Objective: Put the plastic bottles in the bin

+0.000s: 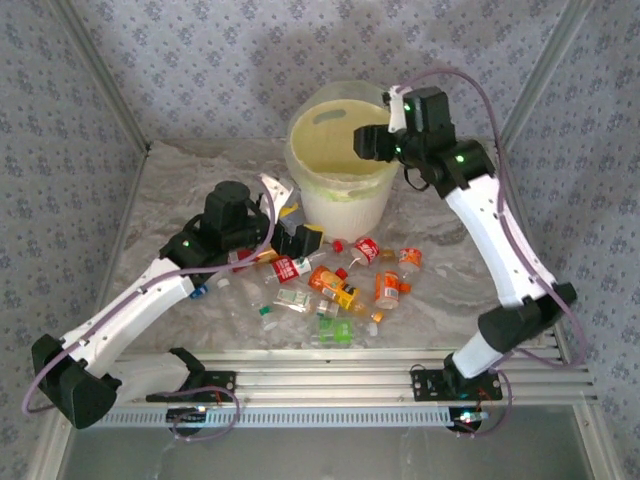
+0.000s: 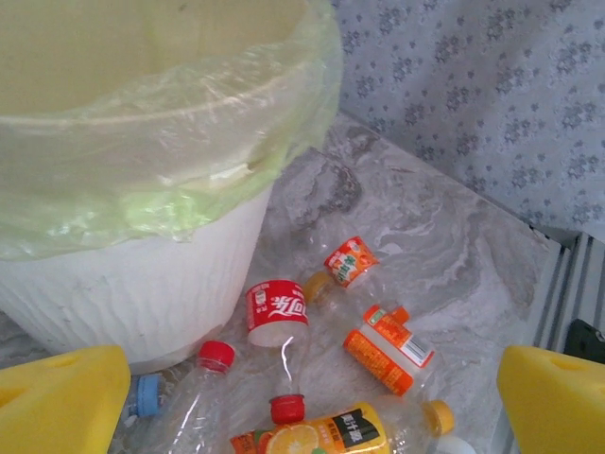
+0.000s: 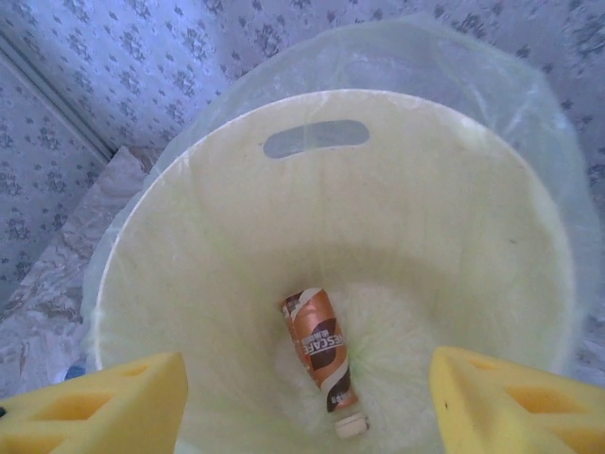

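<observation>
Several plastic bottles (image 1: 335, 285) lie scattered on the marble table in front of the bin (image 1: 340, 195). My left gripper (image 1: 283, 205) hangs open high beside the bin; in the left wrist view the left gripper (image 2: 307, 407) has its yellow fingers (image 2: 61, 402) wide apart over a red-labelled bottle (image 2: 277, 310), an orange-labelled one (image 2: 388, 348) and an orange-juice bottle (image 2: 331, 435). My right gripper (image 1: 375, 138) hovers over the bin's mouth. In the right wrist view the right gripper (image 3: 307, 407) is open and empty above a brown-labelled bottle (image 3: 319, 345) lying on the bottom of the bin (image 3: 425, 218).
The bin (image 2: 142, 274) stands at the back centre of the table, close to the patterned walls. A clear bottle with a red cap (image 2: 189, 397) lies against its base. The slotted metal rail (image 1: 330, 385) runs along the near edge.
</observation>
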You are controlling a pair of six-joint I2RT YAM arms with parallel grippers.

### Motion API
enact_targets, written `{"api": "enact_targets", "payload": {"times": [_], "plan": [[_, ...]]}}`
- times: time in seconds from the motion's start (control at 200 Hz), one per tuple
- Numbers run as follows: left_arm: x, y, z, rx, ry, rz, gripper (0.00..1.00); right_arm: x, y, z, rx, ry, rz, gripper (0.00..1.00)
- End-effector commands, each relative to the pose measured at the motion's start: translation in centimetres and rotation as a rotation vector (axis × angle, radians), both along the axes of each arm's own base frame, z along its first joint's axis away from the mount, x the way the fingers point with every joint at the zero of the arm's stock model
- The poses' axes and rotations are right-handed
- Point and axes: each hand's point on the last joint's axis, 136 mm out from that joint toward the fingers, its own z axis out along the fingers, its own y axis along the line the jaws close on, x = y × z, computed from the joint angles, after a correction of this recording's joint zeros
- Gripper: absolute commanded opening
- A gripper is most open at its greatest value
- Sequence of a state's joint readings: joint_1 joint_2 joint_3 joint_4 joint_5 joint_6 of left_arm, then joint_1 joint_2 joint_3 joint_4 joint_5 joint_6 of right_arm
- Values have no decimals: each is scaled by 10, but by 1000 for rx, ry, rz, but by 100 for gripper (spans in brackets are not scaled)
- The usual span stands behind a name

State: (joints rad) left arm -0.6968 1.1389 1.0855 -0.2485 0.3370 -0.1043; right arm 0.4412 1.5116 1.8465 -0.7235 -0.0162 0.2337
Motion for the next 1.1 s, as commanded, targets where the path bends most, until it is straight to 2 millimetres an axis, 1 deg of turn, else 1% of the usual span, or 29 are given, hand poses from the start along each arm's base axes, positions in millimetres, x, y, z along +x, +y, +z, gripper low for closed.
{"api": "enact_targets", "payload": {"times": [0.0, 0.03, 0.08, 0.18, 0.2, 0.29, 0.42, 0.475, 0.485, 0.505, 0.565, 0.69, 0.75, 0.79, 0.919, 1.094], "plan": [[-13, -6, 14, 14, -45, -65, 100, -20, -18, 9, 29, -29, -60, 70], [-15, -7, 13, 20, -47, -71, 100, -26, -23, 9, 33, -29, -70, 70], [-17, -9, 10, 32, -49, -82, 100, -39, -31, 3, 38, -15, -91, 69], [-24, -14, 4, 65, -46, -106, 100, -64, -52, -18, 38, 36, -161, 69], [-25, -15, 3, 70, -44, -110, 100, -68, -56, -27, 32, 59, -178, 69], [-29, -20, -4, 93, -41, -128, 100, -92, -74, -53, 12, 115, -224, 68], [-35, -28, -11, 110, -23, -168, 100, -121, -91, -100, -6, 228, -275, 68], [-38, -30, -12, 116, -17, -184, 100, -132, -95, -121, -11, 274, -286, 68], [-39, -30, -13, 119, -17, -186, 100, -133, -95, -121, -7, 275, -284, 68], [-39, -31, -13, 123, -16, -190, 100, -139, -94, -140, -17, 319, -273, 68], [-42, -33, -15, 134, -17, -197, 100, -148, -88, -160, -6, 370, -239, 67], [-44, -35, -19, 145, -13, -202, 100, -152, -86, -191, -14, 430, -231, 68], [-45, -36, -19, 146, -12, -205, 100, -158, -86, -210, -26, 481, -232, 67], [-46, -36, -18, 145, -14, -206, 100, -157, -87, -219, -35, 494, -238, 67], [-45, -36, -19, 149, -15, -202, 100, -147, -85, -239, -5, 509, -237, 66], [-45, -37, -21, 156, -14, -195, 100, -133, -95, -273, 13, 577, -288, 67]]}}
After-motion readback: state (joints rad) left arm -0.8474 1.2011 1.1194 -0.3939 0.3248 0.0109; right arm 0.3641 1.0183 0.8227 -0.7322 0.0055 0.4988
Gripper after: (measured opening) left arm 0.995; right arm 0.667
